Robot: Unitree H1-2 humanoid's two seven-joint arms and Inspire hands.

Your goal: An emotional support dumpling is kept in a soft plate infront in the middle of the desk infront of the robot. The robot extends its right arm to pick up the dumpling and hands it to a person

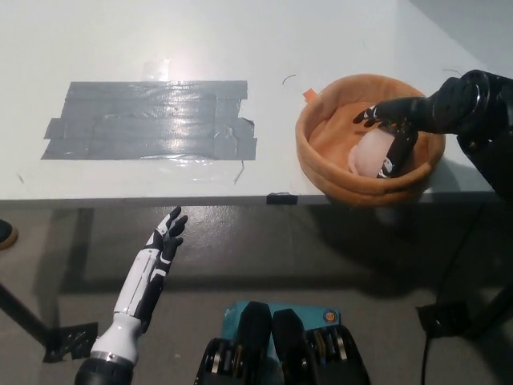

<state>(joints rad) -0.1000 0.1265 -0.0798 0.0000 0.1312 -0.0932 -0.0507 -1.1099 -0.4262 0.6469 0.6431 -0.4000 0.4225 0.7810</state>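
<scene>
Dumpling [370,151], one, in one plate [329,172], right hand [392,127] seemingly pinching it; left hand [164,241] spread.

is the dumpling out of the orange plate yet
No, the pale dumpling sits inside the orange plate on the desk, with the black right hand reaching down over it.

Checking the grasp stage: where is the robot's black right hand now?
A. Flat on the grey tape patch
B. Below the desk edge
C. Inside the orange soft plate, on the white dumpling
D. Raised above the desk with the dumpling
C: the right hand reaches into the orange soft plate, fingers draped over the dumpling.
</scene>
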